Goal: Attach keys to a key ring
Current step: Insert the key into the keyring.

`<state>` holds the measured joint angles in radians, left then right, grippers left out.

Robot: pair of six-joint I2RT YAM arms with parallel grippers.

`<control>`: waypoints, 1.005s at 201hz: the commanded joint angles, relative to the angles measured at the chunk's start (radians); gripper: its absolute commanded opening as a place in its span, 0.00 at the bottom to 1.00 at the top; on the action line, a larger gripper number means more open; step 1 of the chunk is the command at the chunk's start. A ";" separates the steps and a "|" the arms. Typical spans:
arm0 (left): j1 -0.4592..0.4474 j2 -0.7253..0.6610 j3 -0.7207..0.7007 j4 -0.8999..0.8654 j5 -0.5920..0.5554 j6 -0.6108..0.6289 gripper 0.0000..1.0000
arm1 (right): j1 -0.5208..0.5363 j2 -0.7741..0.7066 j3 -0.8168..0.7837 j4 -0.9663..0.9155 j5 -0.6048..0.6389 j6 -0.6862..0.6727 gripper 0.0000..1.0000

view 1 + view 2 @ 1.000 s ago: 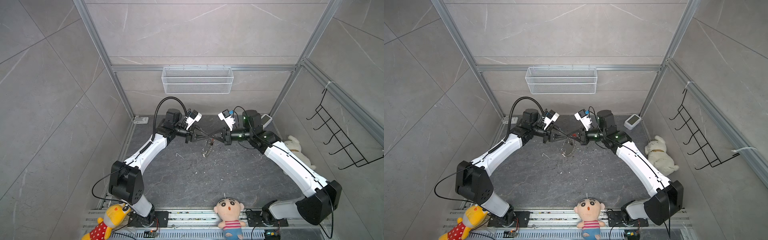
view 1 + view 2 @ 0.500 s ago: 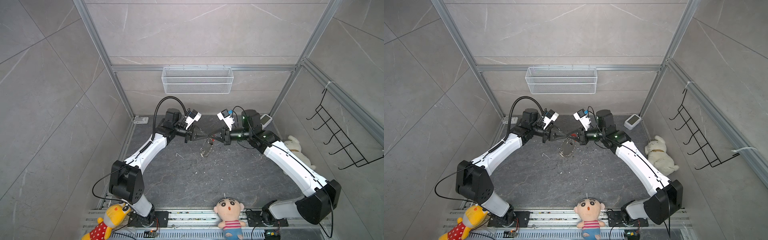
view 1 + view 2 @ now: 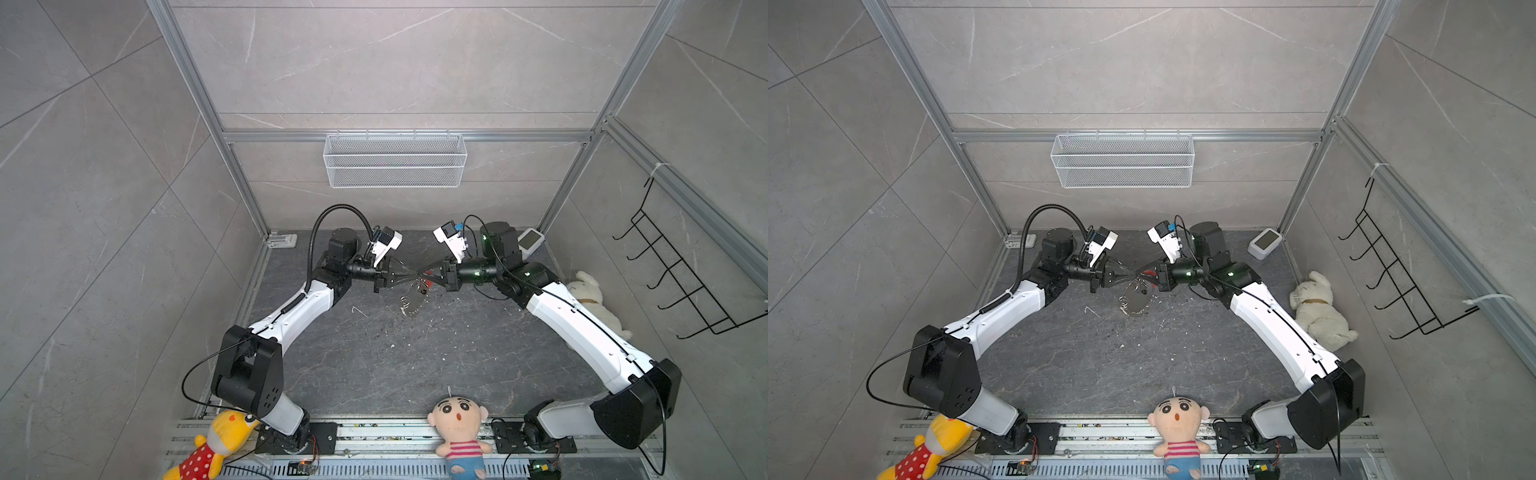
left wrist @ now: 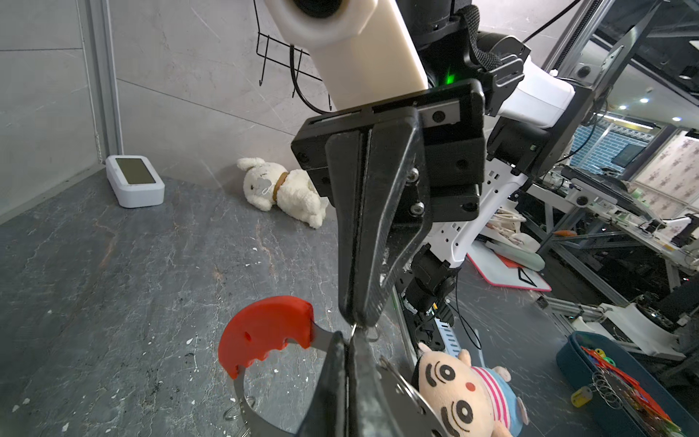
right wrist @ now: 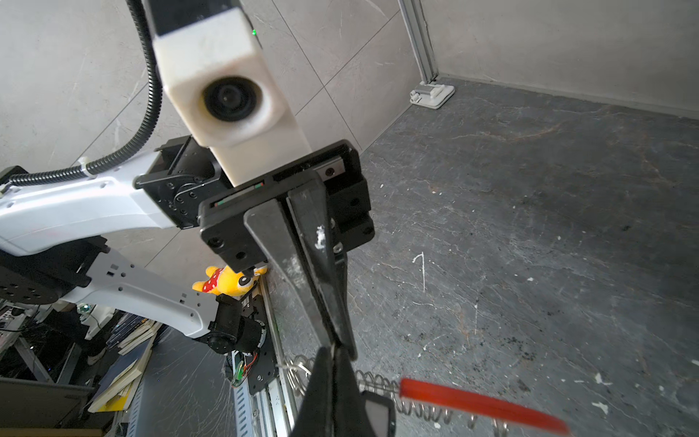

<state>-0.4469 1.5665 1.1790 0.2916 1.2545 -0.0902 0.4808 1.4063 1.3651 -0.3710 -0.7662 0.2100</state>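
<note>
My left gripper point(image 3: 412, 275) and right gripper point(image 3: 420, 274) meet tip to tip in the air above the dark floor, both shut. The key ring point(image 3: 412, 300) hangs just below them, with its red strip point(image 4: 264, 333) and a grey band point(image 4: 397, 378) fringed with small silver rings point(image 5: 382, 380). In the left wrist view, the right gripper point(image 4: 357, 321) and the left gripper point(image 4: 350, 338) pinch a thin silver ring between their tips. The keys, a black fob with a pale centre point(image 5: 375, 414), sit against the right gripper's fingers point(image 5: 340, 393). What holds the fob is hidden.
A white box device point(image 3: 530, 240) stands in the back right corner. A white plush dog point(image 3: 590, 299) lies by the right wall. A doll point(image 3: 457, 419) and a yellow plush point(image 3: 220, 440) sit on the front rail. A wire basket point(image 3: 395, 160) and hook rack point(image 3: 673, 282) hang on the walls.
The left gripper's jaws have closed at the meeting point. The hanging key ring has swung and turned, showing more of its flat side. Both arms have shifted slightly.
</note>
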 commanded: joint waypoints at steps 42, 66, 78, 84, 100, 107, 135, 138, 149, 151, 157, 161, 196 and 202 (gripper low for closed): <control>-0.047 -0.030 -0.037 0.170 -0.057 -0.082 0.00 | 0.005 -0.033 0.009 0.077 0.040 0.034 0.27; -0.047 -0.032 -0.051 0.195 -0.067 -0.093 0.00 | 0.005 -0.044 0.009 0.075 0.078 0.033 0.31; -0.047 -0.032 -0.054 0.203 -0.082 -0.095 0.00 | 0.000 -0.062 0.006 0.061 0.134 0.029 0.34; -0.046 -0.032 -0.055 0.209 -0.094 -0.099 0.00 | -0.005 -0.076 0.001 0.057 0.163 0.032 0.34; -0.046 -0.033 -0.059 0.246 -0.120 -0.118 0.00 | -0.041 -0.122 -0.029 0.055 0.202 0.043 0.36; -0.047 -0.034 -0.064 0.264 -0.138 -0.126 0.00 | -0.059 -0.140 -0.049 0.062 0.200 0.049 0.36; -0.047 -0.053 -0.093 0.372 -0.180 -0.159 0.00 | -0.108 -0.177 -0.118 0.088 0.119 0.077 0.41; -0.047 -0.053 -0.098 0.393 -0.181 -0.169 0.00 | -0.109 -0.176 -0.124 0.090 0.106 0.078 0.41; -0.046 -0.049 -0.109 0.466 -0.179 -0.208 0.00 | -0.111 -0.165 -0.135 0.097 0.067 0.084 0.41; -0.046 -0.048 -0.111 0.482 -0.177 -0.215 0.00 | -0.113 -0.165 -0.137 0.099 0.063 0.086 0.41; -0.045 -0.043 -0.119 0.530 -0.175 -0.238 0.00 | -0.116 -0.161 -0.143 0.110 0.040 0.092 0.41; -0.044 -0.039 -0.124 0.563 -0.173 -0.253 0.00 | -0.118 -0.160 -0.149 0.126 0.021 0.099 0.40; -0.016 0.026 -0.149 0.931 -0.182 -0.483 0.00 | -0.146 -0.153 -0.172 0.231 -0.099 0.162 0.41; -0.009 0.042 -0.153 1.017 -0.196 -0.538 0.00 | -0.148 -0.148 -0.173 0.233 -0.100 0.160 0.41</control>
<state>-0.4828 1.5772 1.0252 0.8783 1.0817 -0.4110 0.3462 1.2472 1.1969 -0.2241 -0.7738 0.3298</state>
